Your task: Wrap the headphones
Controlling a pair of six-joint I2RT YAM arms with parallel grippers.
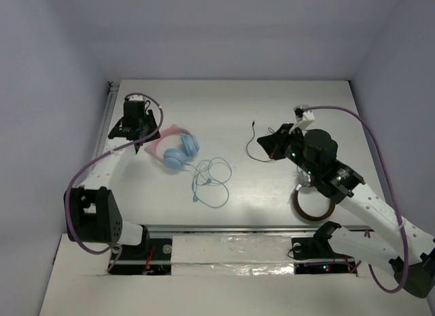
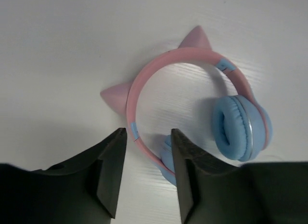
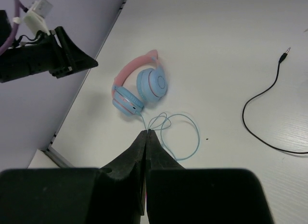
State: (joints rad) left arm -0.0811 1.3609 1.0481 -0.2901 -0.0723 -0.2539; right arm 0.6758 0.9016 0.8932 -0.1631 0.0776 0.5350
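Two round padded blue earcups (image 2: 240,127) on pink cat-eared headphones (image 1: 173,149); left gripper (image 2: 147,133) agape, right gripper (image 3: 147,133) pinched closed.

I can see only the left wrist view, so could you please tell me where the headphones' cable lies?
Observer: The light-blue cable lies in loose loops on the table, on the near side of the headphones, toward the right arm.
Operator: Thank you. Is the right claw holding anything?
Observer: No, the right claw is shut on nothing, away from those loops.
Operator: Is anything else close to it?
Observer: Yes, a loose black cable lies on the table by it.
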